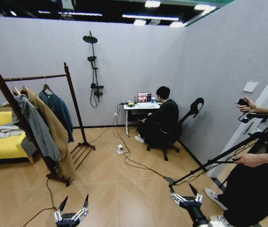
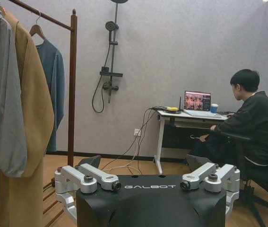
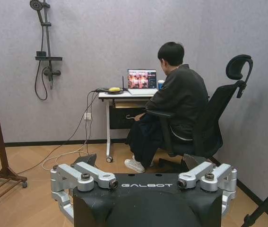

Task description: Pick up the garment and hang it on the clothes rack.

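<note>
Teal garment [image 1: 58, 111] already hangs at the far end of the clothes rack [image 1: 34, 77] rod, while left gripper [image 1: 71, 213] and right gripper [image 1: 185, 197] hover low, spread wide, empty; reaching risks snagging the neighbouring tan coat [image 1: 53, 130].

The garment [image 1: 58, 111] hangs on the clothes rack [image 1: 34, 78] beside a tan coat [image 1: 53, 137], both grippers low, seemingly open: left gripper [image 1: 71, 204], right gripper [image 1: 185, 193].

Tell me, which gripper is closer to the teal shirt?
Left. The left gripper sits low, below the teal shirt on the clothes rack; the right gripper is farther across the floor.
</note>
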{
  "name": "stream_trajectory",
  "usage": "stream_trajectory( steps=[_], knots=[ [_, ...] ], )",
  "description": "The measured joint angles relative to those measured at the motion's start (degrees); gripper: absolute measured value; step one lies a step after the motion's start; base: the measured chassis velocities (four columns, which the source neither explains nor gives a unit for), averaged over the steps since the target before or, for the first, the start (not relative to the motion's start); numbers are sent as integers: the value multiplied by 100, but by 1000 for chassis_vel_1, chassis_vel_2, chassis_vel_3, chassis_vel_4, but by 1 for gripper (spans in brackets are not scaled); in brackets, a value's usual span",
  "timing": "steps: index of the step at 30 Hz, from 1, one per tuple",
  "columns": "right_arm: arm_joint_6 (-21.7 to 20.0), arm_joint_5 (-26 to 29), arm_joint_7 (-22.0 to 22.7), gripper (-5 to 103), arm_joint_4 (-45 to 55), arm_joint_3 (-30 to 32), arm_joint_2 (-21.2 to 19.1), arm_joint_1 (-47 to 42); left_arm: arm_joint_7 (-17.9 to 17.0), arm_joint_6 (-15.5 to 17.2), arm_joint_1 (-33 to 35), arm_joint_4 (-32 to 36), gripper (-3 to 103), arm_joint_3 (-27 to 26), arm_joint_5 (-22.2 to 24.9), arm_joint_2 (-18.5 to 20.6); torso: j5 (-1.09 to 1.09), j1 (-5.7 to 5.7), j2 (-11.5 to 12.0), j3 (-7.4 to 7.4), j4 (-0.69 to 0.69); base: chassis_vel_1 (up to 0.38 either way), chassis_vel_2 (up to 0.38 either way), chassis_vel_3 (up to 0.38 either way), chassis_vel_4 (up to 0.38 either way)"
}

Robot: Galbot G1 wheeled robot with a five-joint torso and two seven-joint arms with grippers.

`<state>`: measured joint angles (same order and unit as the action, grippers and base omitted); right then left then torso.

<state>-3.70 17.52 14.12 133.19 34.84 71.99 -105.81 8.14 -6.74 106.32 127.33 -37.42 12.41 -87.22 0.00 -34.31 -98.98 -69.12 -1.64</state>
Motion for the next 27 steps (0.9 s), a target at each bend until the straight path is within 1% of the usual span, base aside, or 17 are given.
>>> stream_trajectory(
  steps=[27],
  knots=[
    [0,0,0,100,0,0,0,0,0,0,0,0,100,0,0,0,0,-2,1,0,0,0,0,0,0]
  ],
)
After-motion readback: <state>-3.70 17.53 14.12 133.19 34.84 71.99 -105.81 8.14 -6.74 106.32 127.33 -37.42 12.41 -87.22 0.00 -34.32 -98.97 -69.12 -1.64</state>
